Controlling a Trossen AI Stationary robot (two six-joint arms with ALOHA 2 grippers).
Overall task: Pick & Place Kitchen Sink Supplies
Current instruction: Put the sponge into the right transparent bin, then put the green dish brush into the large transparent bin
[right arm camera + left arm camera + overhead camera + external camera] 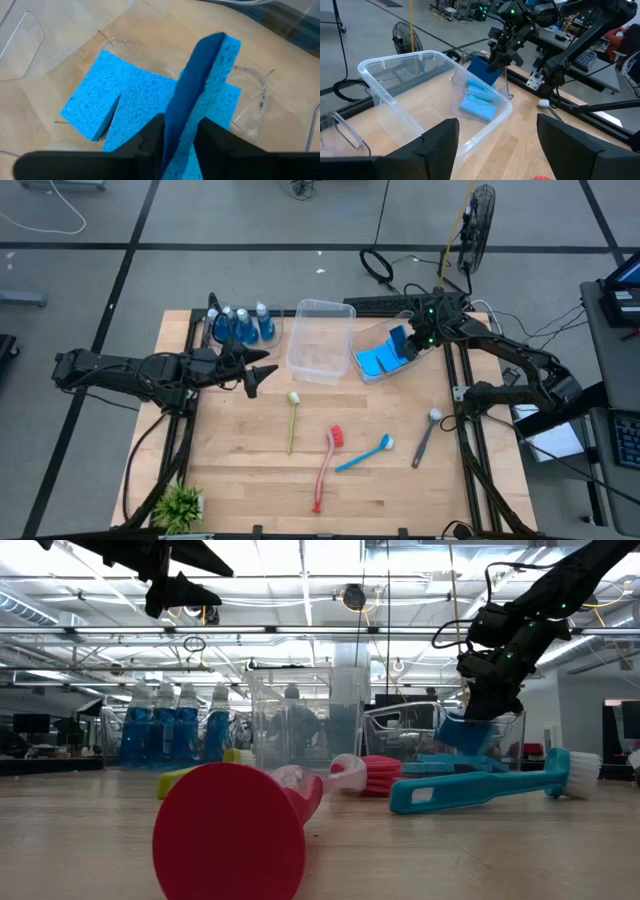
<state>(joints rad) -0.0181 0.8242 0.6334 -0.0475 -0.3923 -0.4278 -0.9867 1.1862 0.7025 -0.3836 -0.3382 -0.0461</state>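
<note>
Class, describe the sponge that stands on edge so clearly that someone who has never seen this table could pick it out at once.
Find the clear tub at the table's back right, beside the bigger empty tub. Blue sponges lie flat in it. The one you want, the upright sponge, stands on edge between the fingers of the right hand, the only sponge not lying flat.

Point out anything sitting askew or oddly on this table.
One blue sponge stands on edge between the right end effector's fingers, over the sponges lying flat in the right-hand clear tub. The brushes lie scattered at different angles on the table.
</note>
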